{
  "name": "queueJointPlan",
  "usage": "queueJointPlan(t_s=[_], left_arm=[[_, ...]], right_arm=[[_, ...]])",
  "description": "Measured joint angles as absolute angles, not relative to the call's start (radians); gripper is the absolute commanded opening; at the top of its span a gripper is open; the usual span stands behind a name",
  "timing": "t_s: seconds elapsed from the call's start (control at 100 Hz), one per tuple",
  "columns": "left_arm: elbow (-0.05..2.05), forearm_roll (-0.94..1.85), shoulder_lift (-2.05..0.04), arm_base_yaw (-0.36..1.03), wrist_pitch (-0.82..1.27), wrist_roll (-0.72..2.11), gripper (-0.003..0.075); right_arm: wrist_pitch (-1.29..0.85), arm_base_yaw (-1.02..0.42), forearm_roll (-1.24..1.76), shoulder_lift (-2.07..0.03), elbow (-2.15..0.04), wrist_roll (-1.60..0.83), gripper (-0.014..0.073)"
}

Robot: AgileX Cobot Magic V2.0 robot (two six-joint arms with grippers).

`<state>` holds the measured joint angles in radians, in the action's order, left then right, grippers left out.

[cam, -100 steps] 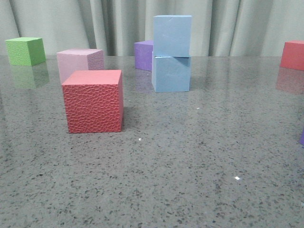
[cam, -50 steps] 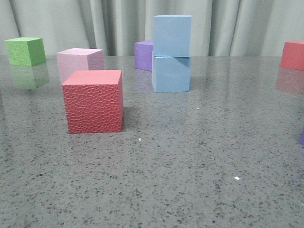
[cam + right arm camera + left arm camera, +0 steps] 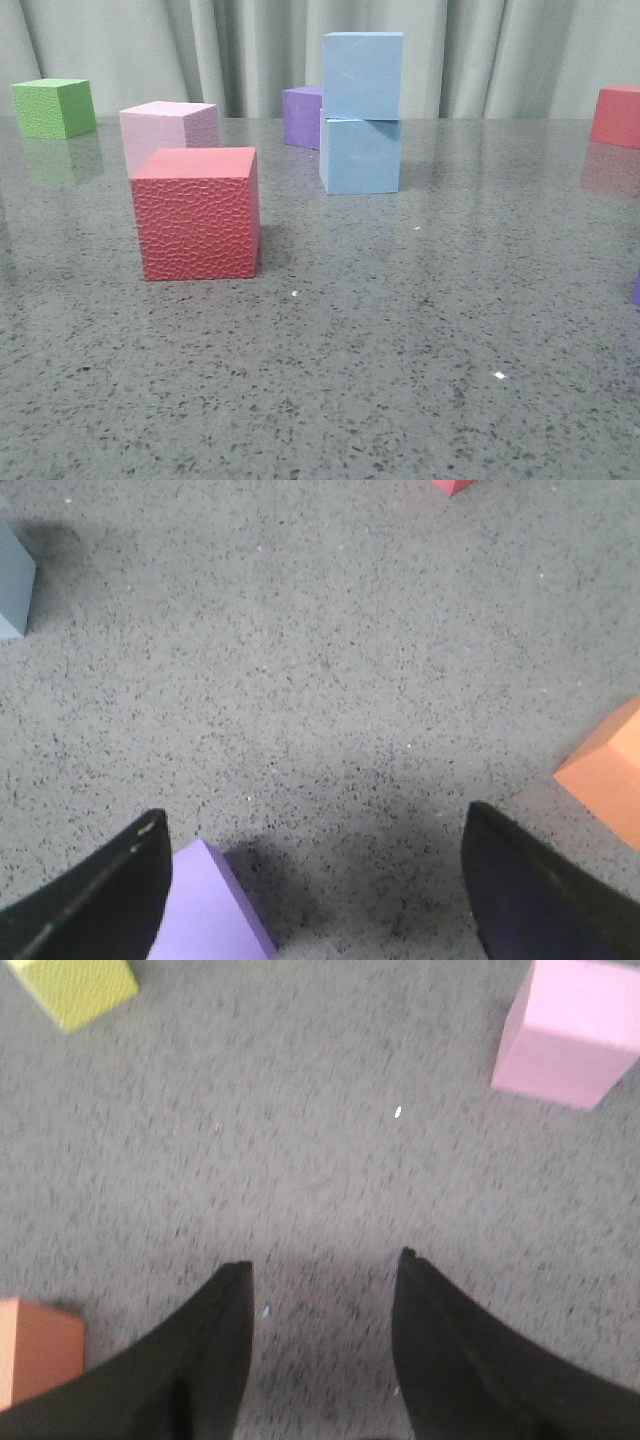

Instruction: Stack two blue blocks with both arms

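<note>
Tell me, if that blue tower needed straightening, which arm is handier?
Probably the right. The right gripper, open, has a blue block corner in its wrist view; the left gripper, also open, sees only a green cube, a pink cube and an orange cube.

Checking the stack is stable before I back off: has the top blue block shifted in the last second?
No. In the front view the top blue block sits squarely on the lower blue block, in the same spot against the purple cube behind it.
</note>
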<state>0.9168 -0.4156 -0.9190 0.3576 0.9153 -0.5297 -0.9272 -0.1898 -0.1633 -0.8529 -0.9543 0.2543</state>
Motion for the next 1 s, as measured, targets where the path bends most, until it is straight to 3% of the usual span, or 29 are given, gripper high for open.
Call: queueJointPlan(t_s=[0.38,0.8,0.92,1.0], left_arm=[[0.707,-0.416,-0.626,0.358,0.909,-0.565,0.0314],[0.699,-0.419,-0.588,0.358,0.911,-0.565,0.0314],[0.699,-0.419,-0.588,0.358,0.911,-0.565,0.0313],[0.699,-0.419,-0.588,0.358,0.911,-0.565,0.0302]], right_arm=[[-0.915,-0.19,-0.163,-0.764,-0.877,0.254,0.0592],[-0.912,-0.19,-0.163,-0.764,-0.877,0.254,0.0585],[-0.912,-0.19,-0.163,-0.764,-0.875,0.254,0.0507],[-0.912,-0.19,-0.163,-0.764,-0.874,0.254,0.0391]])
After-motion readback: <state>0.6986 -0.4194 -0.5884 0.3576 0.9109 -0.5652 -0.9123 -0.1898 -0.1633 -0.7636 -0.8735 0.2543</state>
